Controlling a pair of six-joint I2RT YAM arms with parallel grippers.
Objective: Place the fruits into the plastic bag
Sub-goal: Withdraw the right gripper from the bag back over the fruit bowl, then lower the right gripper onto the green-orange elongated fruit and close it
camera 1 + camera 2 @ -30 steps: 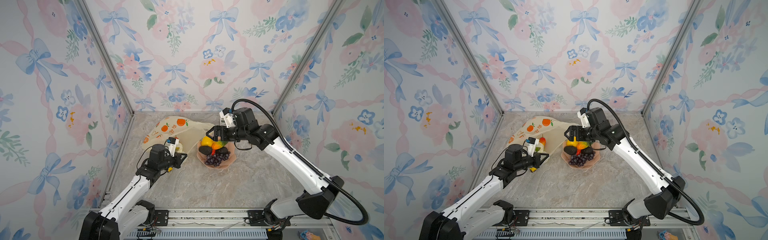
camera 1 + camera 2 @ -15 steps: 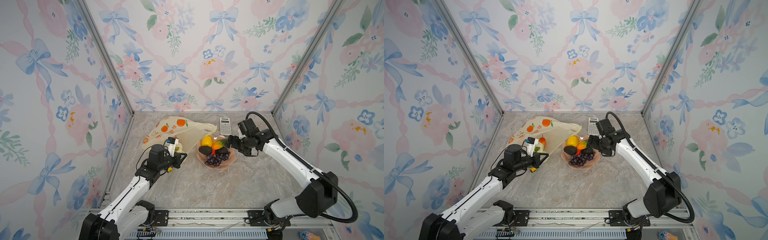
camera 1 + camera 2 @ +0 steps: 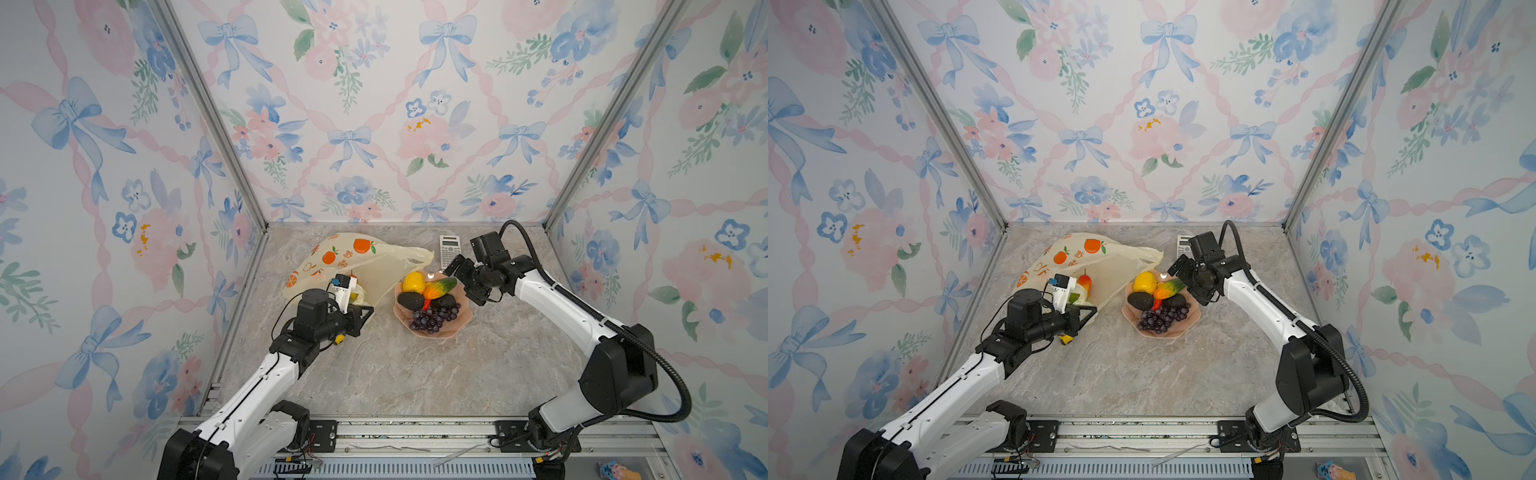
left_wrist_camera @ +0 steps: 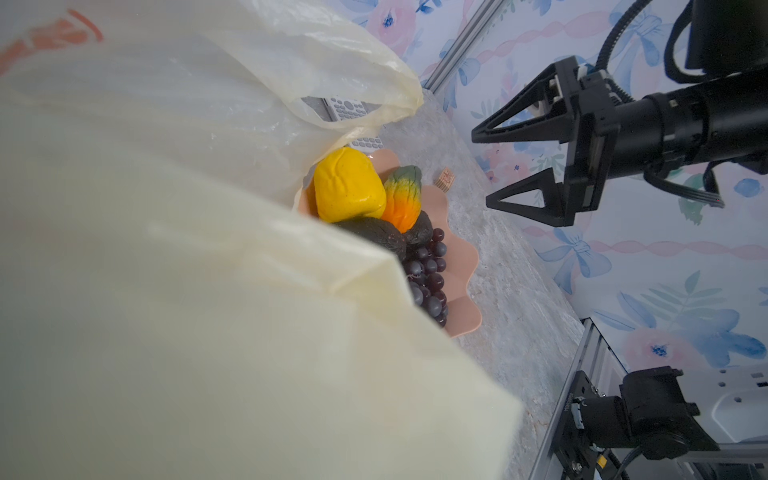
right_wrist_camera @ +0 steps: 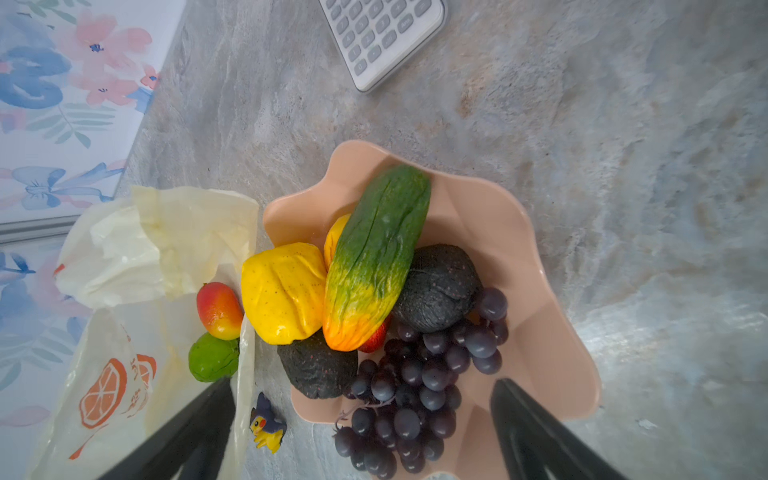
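The plastic bag (image 3: 365,262) lies at the back left, pale yellow with orange prints. My left gripper (image 3: 362,312) is shut on its near edge, and the bag film (image 4: 208,291) hides its jaws in the left wrist view. A red-yellow fruit (image 5: 218,309) and a bright green fruit (image 5: 212,357) sit inside the bag's mouth. On the pink plate (image 5: 540,332) lie a yellow fruit (image 5: 282,291), an orange-green fruit (image 5: 374,257), two dark avocados (image 5: 436,286) and purple grapes (image 5: 415,395). My right gripper (image 3: 459,276) hangs open over the plate's back right, empty.
A grey calculator (image 3: 449,249) lies behind the plate near the back wall. A small yellow-blue duck toy (image 5: 268,428) stands on the table between the bag and the plate, under my left gripper. The enclosure walls stand close on three sides.
My right arm drew back from over the plate's left side to its right, then came in a little toward the plate, staying open. The left arm has held still.
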